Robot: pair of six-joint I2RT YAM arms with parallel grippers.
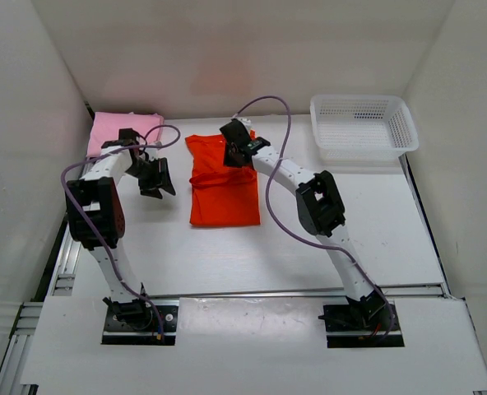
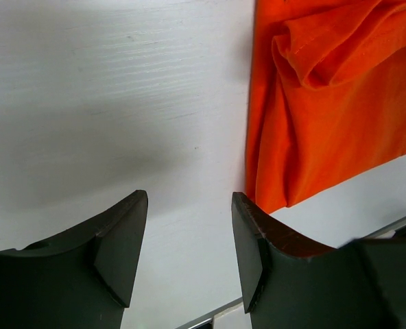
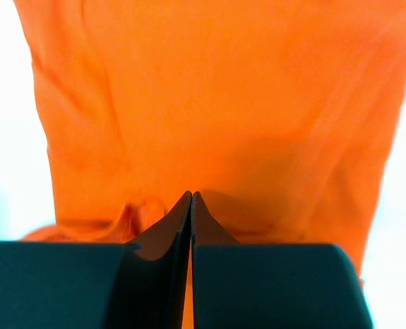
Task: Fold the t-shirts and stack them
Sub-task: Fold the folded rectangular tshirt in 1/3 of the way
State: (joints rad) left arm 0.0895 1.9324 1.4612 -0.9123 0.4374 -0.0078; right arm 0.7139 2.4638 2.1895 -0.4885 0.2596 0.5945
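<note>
The orange-red t-shirt (image 1: 223, 196) lies partly folded in a tall strip at mid-table, creased across its middle. My right gripper (image 1: 237, 152) is down on the shirt's upper half, jaws shut. In the right wrist view its tips (image 3: 191, 195) meet at the cloth (image 3: 210, 103), with a small pucker just left of them. A light pink t-shirt (image 1: 124, 127) lies folded at the back left. My left gripper (image 1: 157, 179) hovers open between the two shirts. In the left wrist view it (image 2: 189, 226) holds nothing over bare table, with the orange shirt (image 2: 326, 123) to its right.
A white mesh basket (image 1: 363, 123) stands at the back right. White walls close in the table at the back and on both sides. A purple cable loops over each arm.
</note>
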